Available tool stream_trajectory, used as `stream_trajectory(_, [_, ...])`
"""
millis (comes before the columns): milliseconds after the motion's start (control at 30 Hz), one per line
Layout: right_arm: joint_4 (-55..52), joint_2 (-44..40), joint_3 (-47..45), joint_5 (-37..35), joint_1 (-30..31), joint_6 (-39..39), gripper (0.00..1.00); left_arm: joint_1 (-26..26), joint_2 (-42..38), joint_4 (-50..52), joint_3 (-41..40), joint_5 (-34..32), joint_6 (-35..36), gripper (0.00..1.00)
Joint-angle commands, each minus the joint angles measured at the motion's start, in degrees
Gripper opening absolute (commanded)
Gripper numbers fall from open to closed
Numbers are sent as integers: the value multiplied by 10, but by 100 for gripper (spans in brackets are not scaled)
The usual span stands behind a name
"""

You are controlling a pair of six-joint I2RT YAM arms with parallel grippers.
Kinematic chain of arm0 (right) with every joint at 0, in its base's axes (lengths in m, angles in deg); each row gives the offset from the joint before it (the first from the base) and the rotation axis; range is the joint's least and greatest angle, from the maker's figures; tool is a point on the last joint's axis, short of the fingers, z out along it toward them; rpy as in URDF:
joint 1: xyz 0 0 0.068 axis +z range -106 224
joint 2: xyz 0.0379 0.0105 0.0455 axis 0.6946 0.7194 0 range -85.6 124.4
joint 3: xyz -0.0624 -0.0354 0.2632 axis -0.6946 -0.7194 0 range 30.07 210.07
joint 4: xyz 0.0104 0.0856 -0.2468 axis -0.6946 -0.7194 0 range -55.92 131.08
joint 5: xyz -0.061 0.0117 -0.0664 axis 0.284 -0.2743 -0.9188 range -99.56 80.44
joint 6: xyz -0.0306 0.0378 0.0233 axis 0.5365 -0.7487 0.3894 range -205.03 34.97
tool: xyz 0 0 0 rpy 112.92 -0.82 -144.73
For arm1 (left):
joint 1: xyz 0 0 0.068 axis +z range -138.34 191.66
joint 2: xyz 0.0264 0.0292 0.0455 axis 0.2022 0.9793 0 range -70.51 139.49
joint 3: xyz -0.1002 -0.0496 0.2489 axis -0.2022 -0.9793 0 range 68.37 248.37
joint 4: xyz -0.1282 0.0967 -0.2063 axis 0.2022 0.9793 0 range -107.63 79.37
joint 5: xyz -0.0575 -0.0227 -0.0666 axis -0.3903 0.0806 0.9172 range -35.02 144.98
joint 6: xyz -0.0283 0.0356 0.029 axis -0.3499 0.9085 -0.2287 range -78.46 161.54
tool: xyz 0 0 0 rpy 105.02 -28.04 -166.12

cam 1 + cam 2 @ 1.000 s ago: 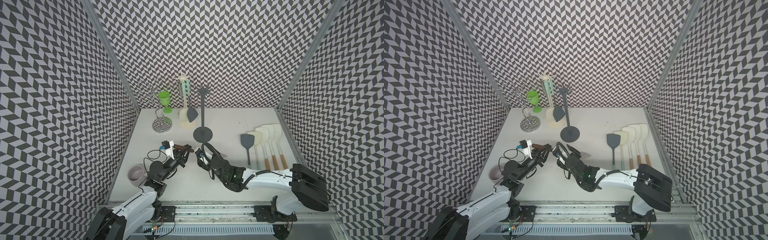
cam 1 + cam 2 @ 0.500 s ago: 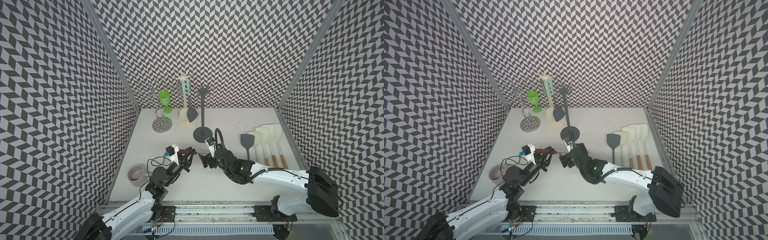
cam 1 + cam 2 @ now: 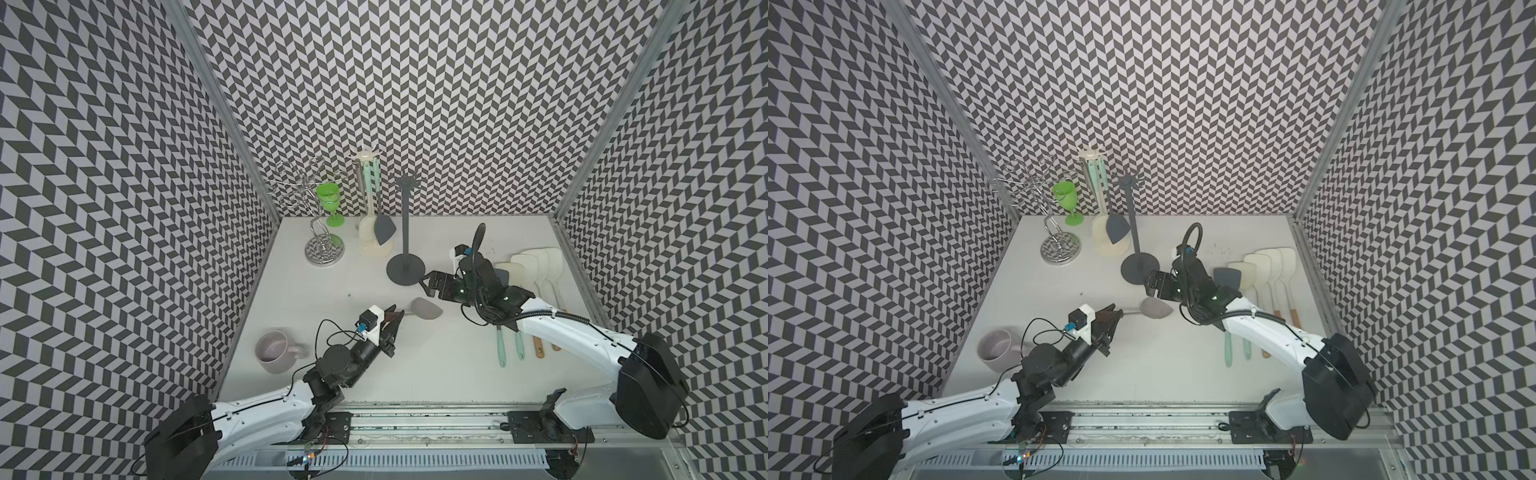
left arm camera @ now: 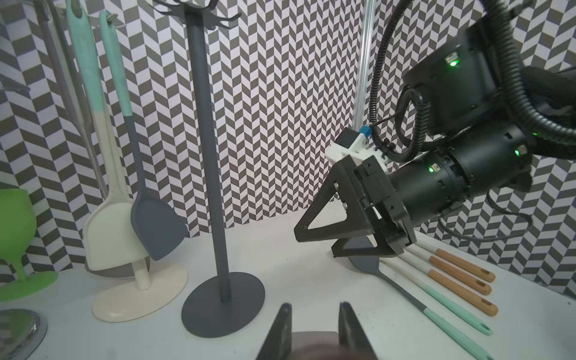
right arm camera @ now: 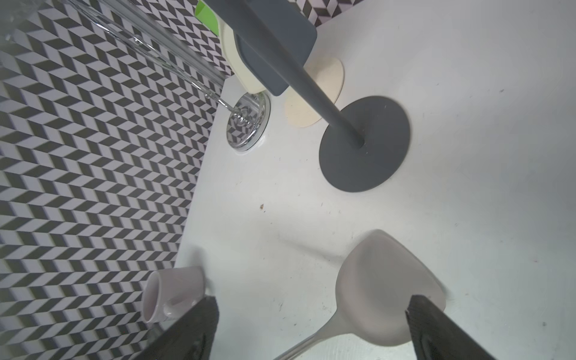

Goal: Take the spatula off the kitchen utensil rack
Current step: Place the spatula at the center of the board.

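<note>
The spatula (image 3: 424,309) is being held out low over the bench (image 3: 415,374) near the middle of both top views. Its pale mauve head is pointing toward the right of the frame and is hanging from no rack. Whether the head is touching the bench cannot be told. Its thin shaft is being gripped by the left claw (image 3: 397,319), which is clenched on the handle end. In the left wrist view a dark stub is being pinched between the two fingers (image 4: 282,330) at the bottom edge.

The left arm is being stretched from the lower left of the frame diagonally up toward the centre, lying low, with the wrist in line with the forearm.

The right claw (image 3: 427,286) is being held just up and to the right of the spatula's head, released, its jaws spread wide with nothing between them. In the right wrist view the head (image 5: 383,286) is being seen between the fingers (image 5: 199,327) but apart from them. The right arm is being reached from the lower right corner up and leftward, with the wrist roughly level and the claw pointed toward the left of the frame.

The claw is being held just beside the round base of the dark grey rack (image 3: 405,232), which is standing upright above centre. To its left, a cream rack (image 3: 365,199) is carrying at least three hanging utensils. Further left, a wire stand (image 3: 320,232) and a green goblet (image 3: 330,203) are being seen. A mug (image 3: 276,351) is standing upright at the left edge of the bench, and a row of utensils (image 3: 536,270) is laid out at the right, partly covered by the right arm.
</note>
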Motion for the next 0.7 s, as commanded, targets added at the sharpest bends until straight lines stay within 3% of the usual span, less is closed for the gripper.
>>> stream_trajectory(0, [-20, 24, 20, 144, -5, -78, 90, -33, 17, -83, 12, -62, 79, 0])
stream_trajectory(167, [-92, 79, 68, 232, -1, -100, 87, -85, 62, -121, 21, -107, 143, 0])
stream_trajectory(400, [-206, 112, 97, 207, 3, -98, 81, -133, 101, -169, 26, -151, 212, 0])
stream_trajectory(667, [-247, 143, 136, 199, 38, -110, 72, -153, 104, -192, 23, -160, 237, 0])
